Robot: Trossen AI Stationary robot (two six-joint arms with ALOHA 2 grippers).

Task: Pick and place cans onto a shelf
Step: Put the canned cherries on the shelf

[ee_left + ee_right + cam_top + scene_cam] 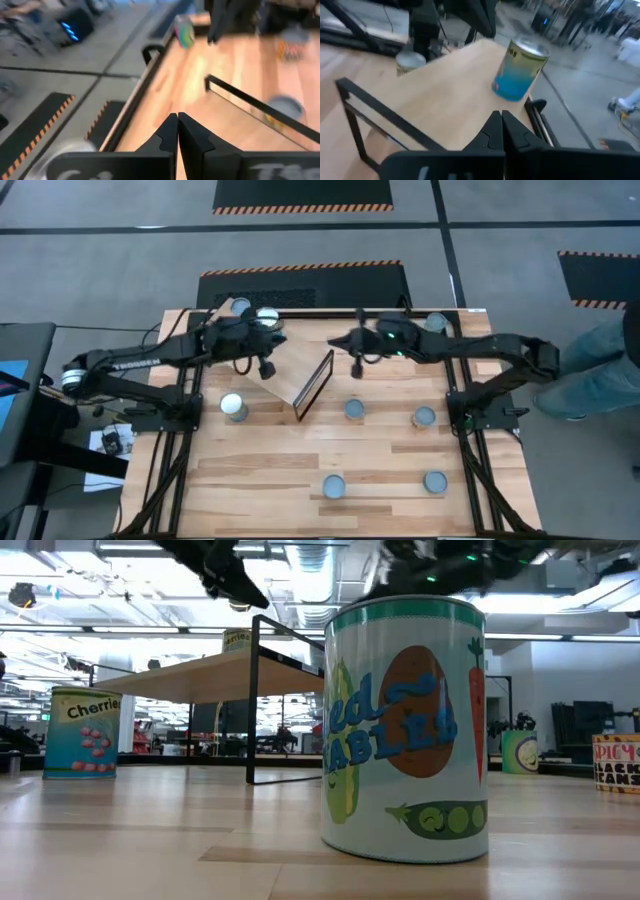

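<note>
My left jaws (177, 131) are closed on nothing, fingertips pressed together, held above the back left of the table (270, 480) over the middle of the shelf. My right jaws (501, 129) are likewise closed and empty, above the shelf (298, 376) from the other side, facing a blue-labelled can (520, 70) that stands on the shelf board near its far edge.

The shelf is a level light-wood board with a dark frame at one end, set at the table's back left. Two cans (255, 312) sit at its far end; six more stand on the table: one (233, 407) left of the shelf, one (355, 409) just right of the frame, one (425, 417) farther right, two in front (334, 486) (435, 481), and one (436, 322) at the back right.

Handling, as judged: the cans look rigid, smooth-walled and moderately heavy if full; the printed label may slip. I judge the best hold is across the cylinder at mid-height, jaws opened wider than the can, keeping it upright on the level board.
</note>
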